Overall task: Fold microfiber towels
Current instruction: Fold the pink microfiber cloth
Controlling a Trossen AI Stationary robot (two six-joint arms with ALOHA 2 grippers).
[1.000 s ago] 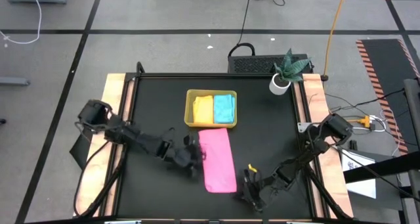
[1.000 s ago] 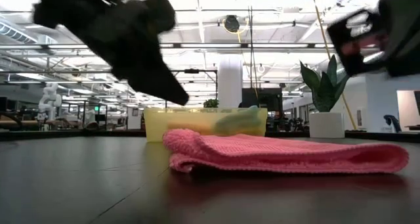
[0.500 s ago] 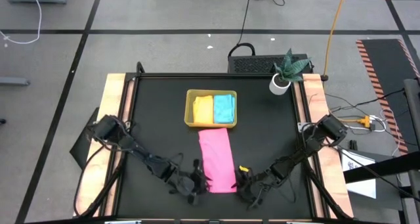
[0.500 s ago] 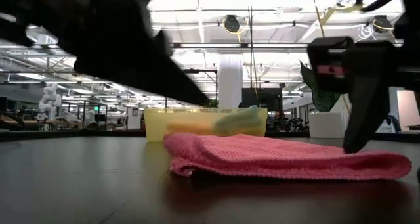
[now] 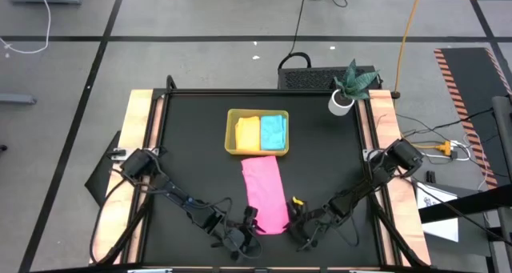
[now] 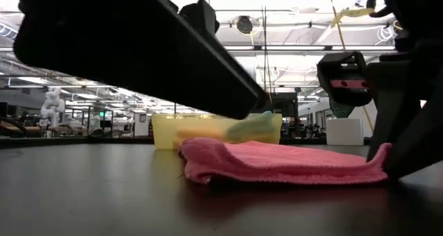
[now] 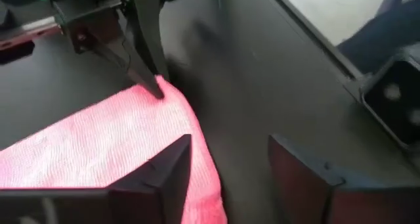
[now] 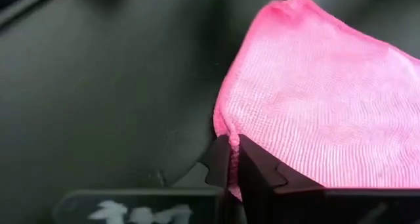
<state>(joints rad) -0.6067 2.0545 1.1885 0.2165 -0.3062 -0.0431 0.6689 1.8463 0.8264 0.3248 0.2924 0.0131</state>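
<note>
From above, the pink towel point(image 5: 267, 194) lies folded into a long strip on the black table point(image 5: 192, 137), its far end just short of the yellow-green tray point(image 5: 233, 134) and its near end between the 2 grippers. The tray holds 2 more folded towels side by side, the yellow towel point(image 5: 247, 132) and the blue towel point(image 5: 274, 131). A potted plant point(image 5: 346, 93) stands at the table's far right corner.

The wrist views show the fingers up close. In the right wrist view the right gripper point(image 8: 229, 159) is pinched closed on the near right corner of the pink towel, the 2 fingers pressed together with the hem caught between them. In the left wrist view the left gripper point(image 7: 230, 168) stands open at the opposite near corner, one finger point(image 7: 172, 166) over the towel's edge and the other over bare table; I see no cloth gripped between them. That view also shows the right gripper's tips on the near right corner of the towel.

The low view shows what the overhead one hides: the towel's thickness, a rolled fold at its left end, and its right corner lifted slightly where the right gripper holds it. The towel has a fine ribbed, nubbly weave, bright pink.

No readable writing or labels show in any view
</note>
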